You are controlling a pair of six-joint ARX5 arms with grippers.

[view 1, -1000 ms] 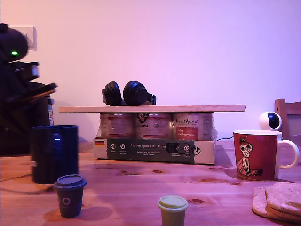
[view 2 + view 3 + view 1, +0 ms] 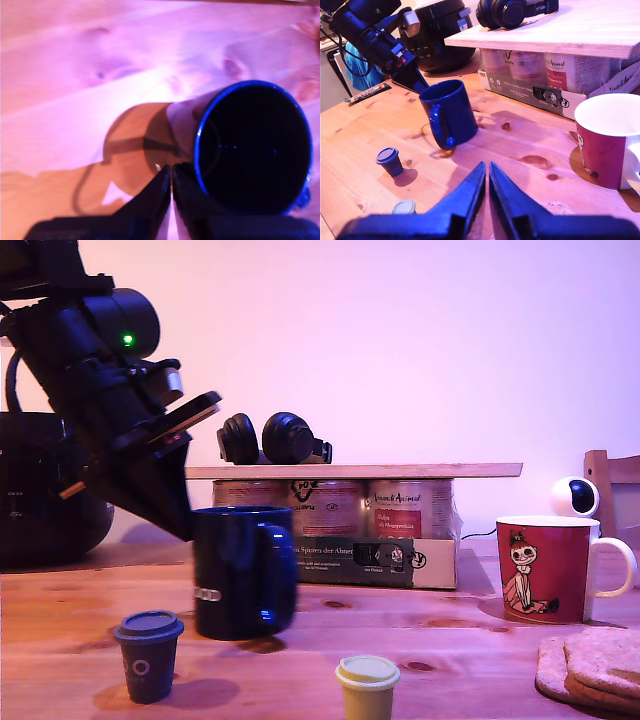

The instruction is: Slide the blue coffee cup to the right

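Blue coffee cup point(image 2: 243, 572) upright | our first gripper point(image 2: 167, 172), jaws clenched empty, at its wall | our second gripper point(image 2: 486, 167), jaws clenched, apart | we judge slide midway

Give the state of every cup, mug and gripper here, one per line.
blue coffee cup: upright
red mug: upright
dark small cup: upright, lid on
green small cup: upright, lid on
my first gripper: shut, beside the cup
my second gripper: shut, empty
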